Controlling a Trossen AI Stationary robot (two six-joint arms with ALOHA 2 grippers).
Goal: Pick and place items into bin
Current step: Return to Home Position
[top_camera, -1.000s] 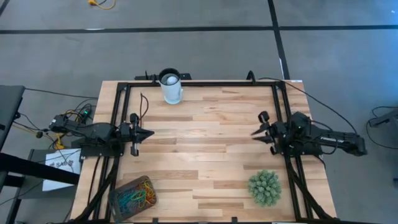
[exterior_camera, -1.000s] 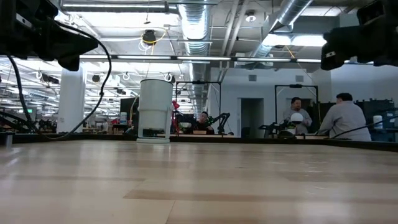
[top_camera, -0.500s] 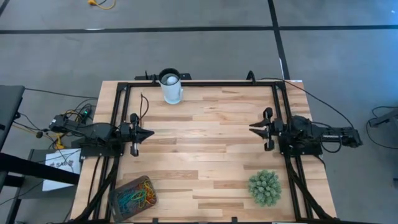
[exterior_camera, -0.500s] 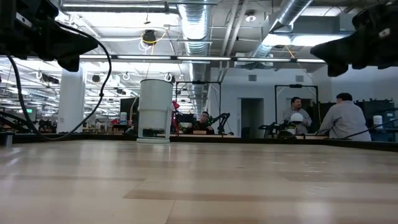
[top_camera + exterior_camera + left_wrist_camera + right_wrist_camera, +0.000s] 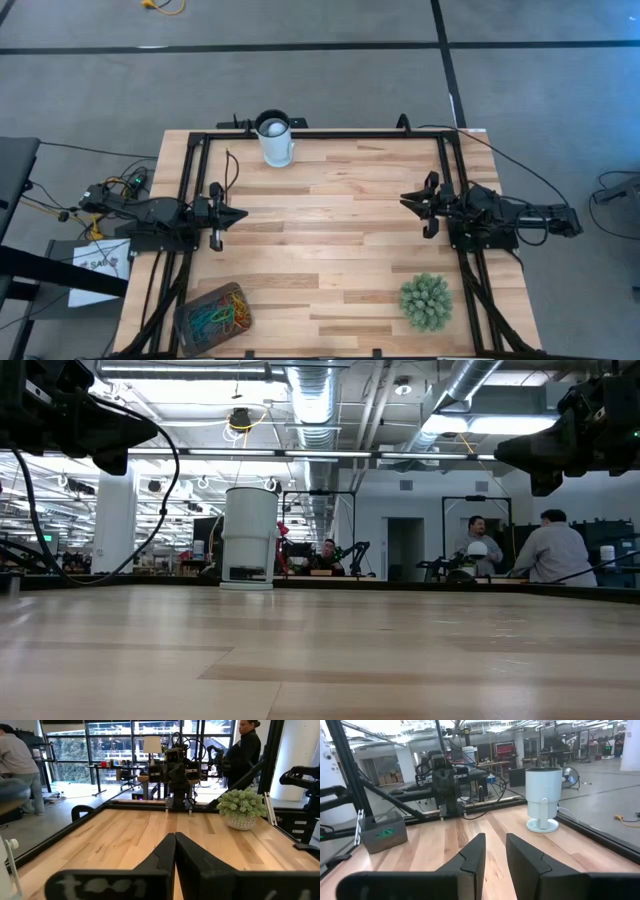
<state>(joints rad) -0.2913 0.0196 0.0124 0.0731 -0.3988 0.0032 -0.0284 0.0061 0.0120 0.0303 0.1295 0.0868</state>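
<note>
The bin (image 5: 213, 312) is a brownish-grey container at the table's near left corner, and the coloured bands (image 5: 222, 313) lie heaped inside it. In the right wrist view the bin (image 5: 382, 835) stands far off. My left gripper (image 5: 243, 213) hovers shut over the left side of the table, pointing right; its fingers (image 5: 175, 836) are closed together. My right gripper (image 5: 403, 199) hovers over the right side, pointing left, with a narrow gap between its fingers (image 5: 494, 837). Neither is near the bin.
A white cylindrical cup (image 5: 275, 140) stands at the far edge, left of centre. A spiky green plant ball (image 5: 426, 301) sits near the near right corner. Black frame rails (image 5: 320, 134) run round the table. People work in the room beyond the table (image 5: 545, 550).
My right arm has drawn a little toward the far edge and swung round, so that its gripper now points straight at the table's left. The left arm and the bin have kept still.
</note>
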